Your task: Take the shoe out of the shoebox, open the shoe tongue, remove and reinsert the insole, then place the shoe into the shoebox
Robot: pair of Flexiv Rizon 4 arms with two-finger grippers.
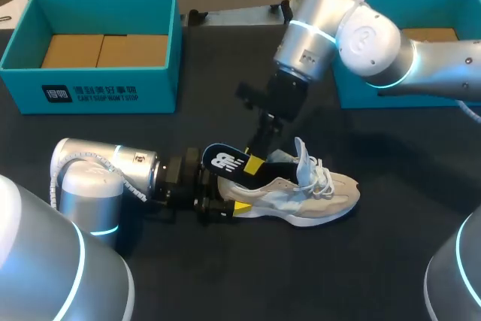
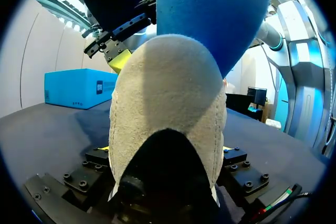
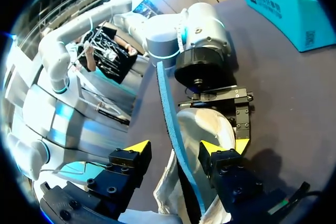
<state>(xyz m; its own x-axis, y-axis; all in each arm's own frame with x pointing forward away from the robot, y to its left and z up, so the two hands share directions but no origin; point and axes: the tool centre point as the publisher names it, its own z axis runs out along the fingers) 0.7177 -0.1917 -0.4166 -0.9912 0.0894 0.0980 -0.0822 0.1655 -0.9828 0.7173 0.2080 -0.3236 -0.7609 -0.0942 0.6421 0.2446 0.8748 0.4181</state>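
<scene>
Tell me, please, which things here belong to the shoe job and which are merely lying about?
In the job: shoe; insole; left gripper on the heel; right gripper astride the insole; left teal box or right teal box as shoebox, cannot tell which.
Lying about: the spare box; cardboard in the left one.

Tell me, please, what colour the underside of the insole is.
Bright blue. The insole shows it best in the left wrist view.

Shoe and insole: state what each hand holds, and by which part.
Left hand grips the shoe by its heel. Right hand holds nothing: the insole stands between its open fingers, unclamped.
</scene>
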